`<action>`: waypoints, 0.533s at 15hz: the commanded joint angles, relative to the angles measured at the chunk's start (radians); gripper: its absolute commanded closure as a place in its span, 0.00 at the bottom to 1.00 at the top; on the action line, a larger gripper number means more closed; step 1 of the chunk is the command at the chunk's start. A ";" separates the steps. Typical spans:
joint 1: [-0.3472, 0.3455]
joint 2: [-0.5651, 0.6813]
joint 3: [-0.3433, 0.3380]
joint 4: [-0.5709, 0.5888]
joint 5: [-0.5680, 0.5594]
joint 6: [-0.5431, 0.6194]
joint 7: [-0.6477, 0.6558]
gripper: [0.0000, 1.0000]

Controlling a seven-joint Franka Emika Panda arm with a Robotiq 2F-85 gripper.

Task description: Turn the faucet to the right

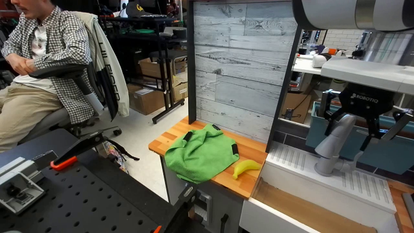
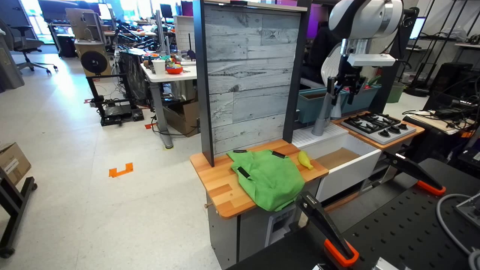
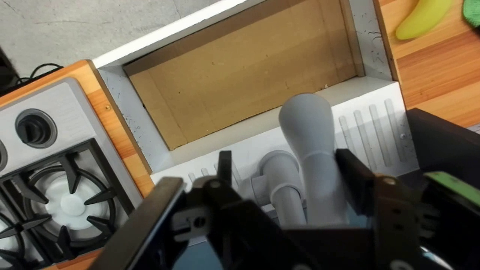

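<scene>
The light grey faucet stands on the white ribbed ledge behind the sink, also seen in an exterior view. In the wrist view its spout points toward the sink basin, and its base with a side knob is below. My gripper is open around the spout. The right finger in the wrist view lies close along the spout; whether it touches cannot be told. A wide gap separates the left finger from the spout. The gripper also shows above the faucet in both exterior views. The spout's arch top shows between the gripper's fingers in an exterior view.
The white sink has a brown bottom. A stove stands on one side, a wooden counter with a green cloth and yellow banana on the other. A grey panel stands upright. A teal bin is behind the faucet.
</scene>
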 commanded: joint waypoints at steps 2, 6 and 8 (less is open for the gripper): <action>-0.011 0.011 0.004 0.010 -0.017 0.037 -0.022 0.00; -0.017 -0.005 0.016 -0.009 -0.004 0.053 -0.031 0.00; -0.021 -0.020 0.023 -0.029 0.002 0.058 -0.041 0.00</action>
